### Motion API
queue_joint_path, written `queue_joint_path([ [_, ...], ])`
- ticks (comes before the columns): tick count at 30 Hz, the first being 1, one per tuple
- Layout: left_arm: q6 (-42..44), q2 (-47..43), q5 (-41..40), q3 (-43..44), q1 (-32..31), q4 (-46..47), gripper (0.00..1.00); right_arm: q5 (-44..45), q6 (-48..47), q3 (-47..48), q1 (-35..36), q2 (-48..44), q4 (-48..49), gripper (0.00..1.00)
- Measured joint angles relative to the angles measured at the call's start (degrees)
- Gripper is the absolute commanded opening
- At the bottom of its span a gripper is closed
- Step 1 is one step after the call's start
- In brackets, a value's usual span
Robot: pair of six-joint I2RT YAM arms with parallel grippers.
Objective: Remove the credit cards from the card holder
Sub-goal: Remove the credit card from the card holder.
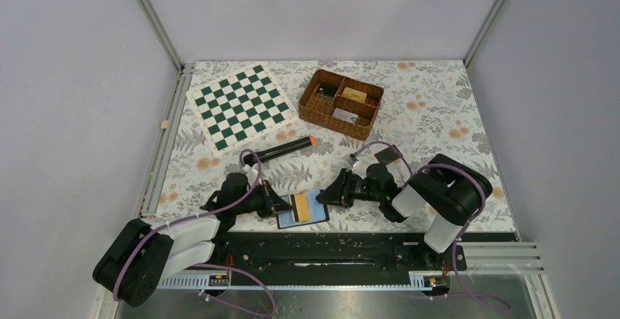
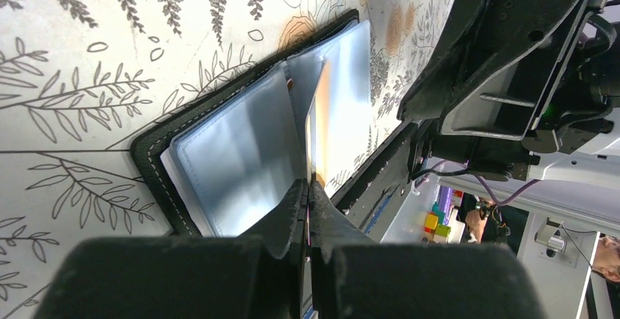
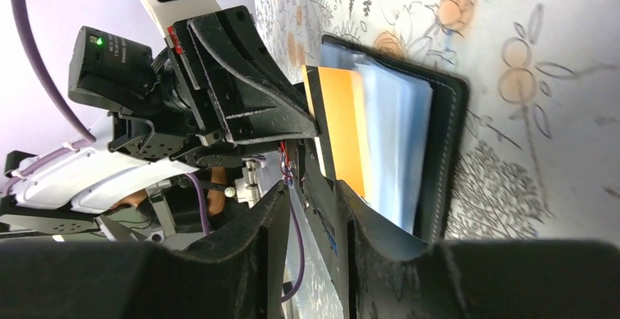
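Card holder: a flat black wallet (image 1: 316, 213) with a stitched border, lying open on the floral table (image 1: 439, 114).
Inside: pale blue-grey see-through sleeves fan up from the spine, and one leaf stands upright.
Place: at the near edge of the table, about the middle, directly between the two grippers.
Orange card (image 3: 341, 121): orange-yellow and thin, standing in the middle of the open wallet with its far part clear of the sleeves.
Dark strip: a thin black edge lies against the orange card in the right wrist view; it cannot be told whether this is a second card.
Cards counted: one for certain.
Left gripper (image 2: 308, 187): it lies low at the wallet's left side, its fingers (image 2: 289, 209) pressed together and pinching the thin edge of the orange card.
Right gripper (image 1: 322, 197): it lies low at the wallet's right side, its fingers (image 3: 274, 216) slightly apart; the dark strip runs into the gap between them, and no grip on it shows.
Wallets counted: one.
Chessboard (image 1: 243, 107): one green and white mat, far left.
Basket (image 1: 329, 121): one brown wicker basket, far centre, with small items in its compartments that are too small to name.
Tube (image 1: 281, 149): one black tube with an orange tip, lying between the chessboard and the left gripper.
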Motion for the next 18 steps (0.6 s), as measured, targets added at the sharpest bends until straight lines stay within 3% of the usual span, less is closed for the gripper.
queue_joint_path([
  [7,0.61,-0.66,-0.44,0.63,0.37,-1.99,0.0,1.18,-2.34,4.39,1.46,2.01,-4.63,0.35],
  [12,1.07,-0.07,-0.35,1.31,1.11,-3.32,0.0,0.9,-0.37,5.29,1.57,10.4,-0.04,0.35],
  [18,1.09,0.2,-0.13,1.38,1.99,-3.5,0.0,1.2,-0.31,5.33,1.73,11.61,1.99,0.35],
])
